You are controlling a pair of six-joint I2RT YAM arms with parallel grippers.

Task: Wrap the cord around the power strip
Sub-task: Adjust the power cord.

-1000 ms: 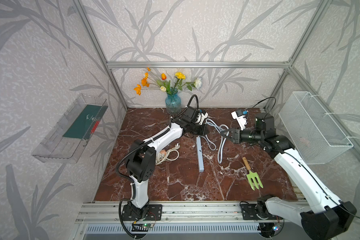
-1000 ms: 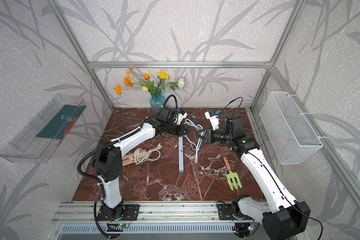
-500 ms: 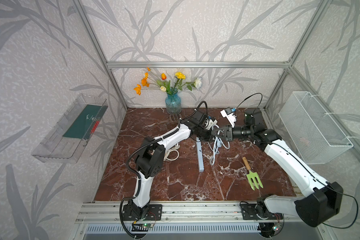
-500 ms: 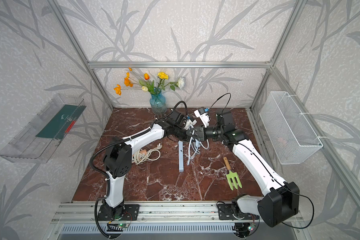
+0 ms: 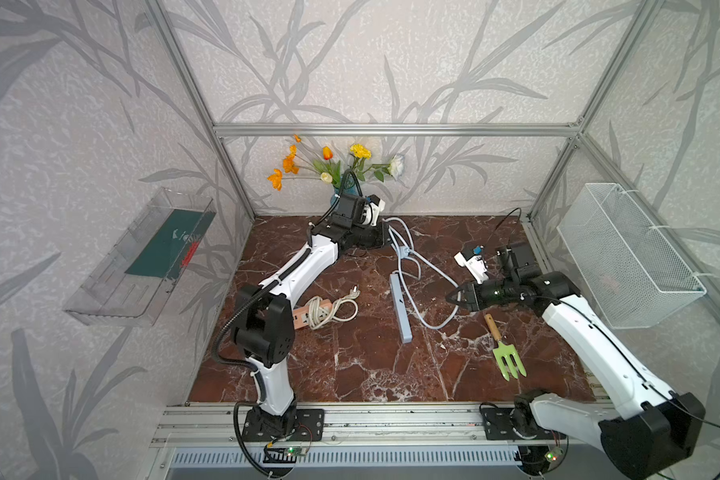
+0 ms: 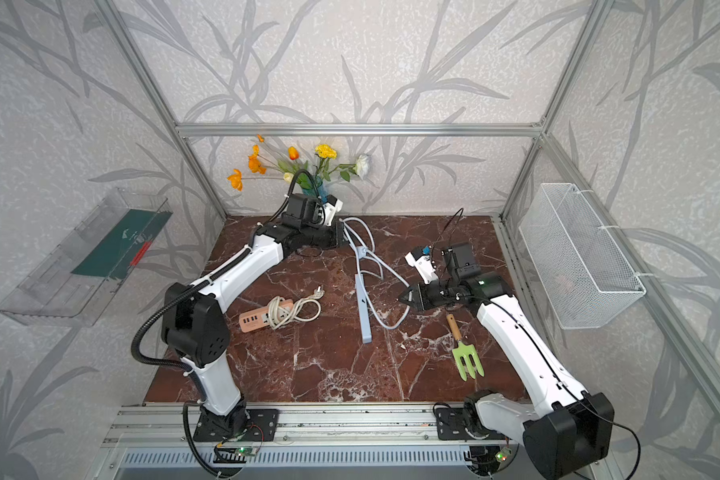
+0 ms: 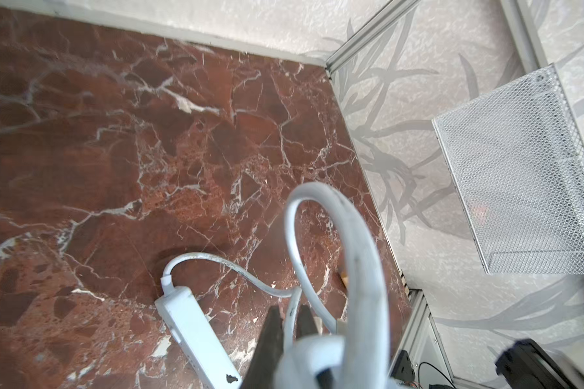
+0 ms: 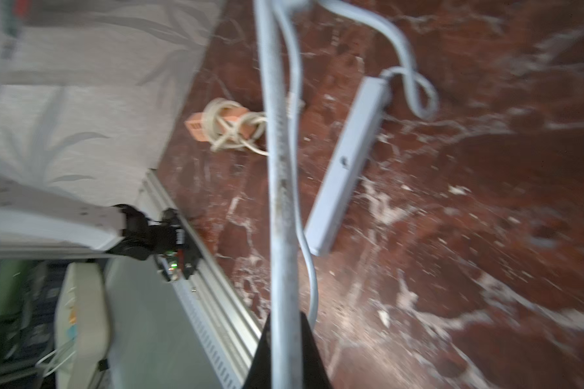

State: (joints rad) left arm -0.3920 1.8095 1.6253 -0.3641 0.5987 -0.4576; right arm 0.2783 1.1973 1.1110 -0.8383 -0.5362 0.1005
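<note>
A long pale blue power strip (image 5: 400, 309) (image 6: 362, 309) lies flat mid-table. Its pale cord (image 5: 435, 327) (image 6: 387, 327) leaves the strip's far end and hangs in loose loops between both arms. My left gripper (image 5: 385, 239) (image 6: 344, 235) is near the back wall, shut on the cord (image 7: 361, 256), its own tips (image 7: 289, 316) pinching a strand above the strip (image 7: 196, 336). To the right of the strip, my right gripper (image 5: 452, 296) (image 6: 402, 298) is shut on another stretch of cord (image 8: 280, 168), held at its tips (image 8: 285, 323); the strip (image 8: 348, 161) lies beyond.
An orange power strip bundled in beige cord (image 5: 321, 311) (image 8: 228, 126) lies left of the blue one. A green garden fork (image 5: 506, 357) rests front right. A flower vase (image 5: 341, 183) stands at the back, a wire basket (image 5: 624, 257) hangs on the right wall, a clear tray (image 5: 142, 257) on the left.
Half a second ago both grippers met over the strip's far end. Since then the left has drawn back toward the rear wall and the right toward the front right, stretching the cord.
</note>
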